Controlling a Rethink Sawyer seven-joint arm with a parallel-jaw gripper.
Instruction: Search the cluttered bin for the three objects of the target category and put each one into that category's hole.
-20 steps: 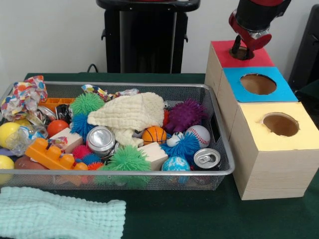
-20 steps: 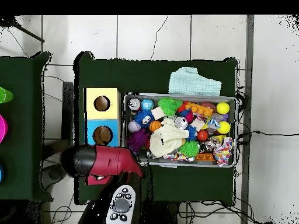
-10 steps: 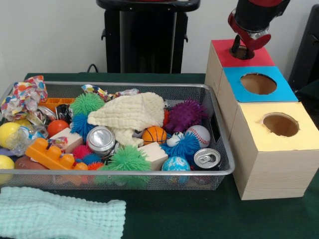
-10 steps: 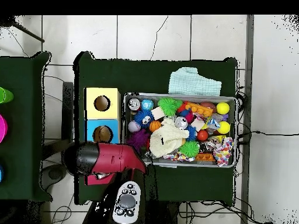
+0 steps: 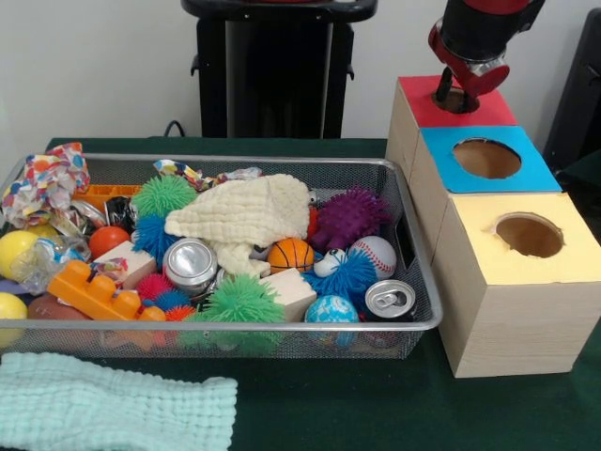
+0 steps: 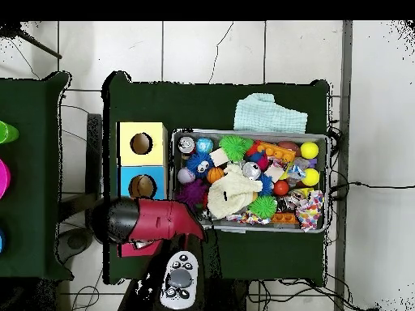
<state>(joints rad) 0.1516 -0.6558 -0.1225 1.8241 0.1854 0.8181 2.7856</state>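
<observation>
You have the wire mesh bin [image 5: 413,246] on the dark green table [image 5: 338,404], packed with clutter. Two open-topped silver drink cans show: one [image 5: 190,264] near the middle of the bin's front half, the other [image 5: 390,299] in the front corner nearest the boxes. Spiky rubber balls lie all through it: a green one [image 5: 242,299] at the front rim, a second green one [image 5: 163,195] toward the back, a purple one [image 5: 349,216] and a blue one [image 5: 354,272] on the box side. A cream waffle cloth [image 5: 246,214] is draped over the centre, with a small orange basketball [image 5: 290,255] just beside it and a baseball [image 5: 377,254] near the purple ball.

Beside the bin stand three wooden boxes in a row: the yellow-topped box [image 5: 516,282] nearest, the blue-topped box [image 5: 485,160] in the middle, the red-topped box [image 5: 451,103] farthest, each with a round hole.

The red and black gripper [image 5: 457,90] sits at the red box's hole, well apart from everything in the bin. Its fingers stand wide apart, with nothing to be seen between them.

A pale green towel [image 5: 113,404] lies on the table at the bin's front edge.
</observation>
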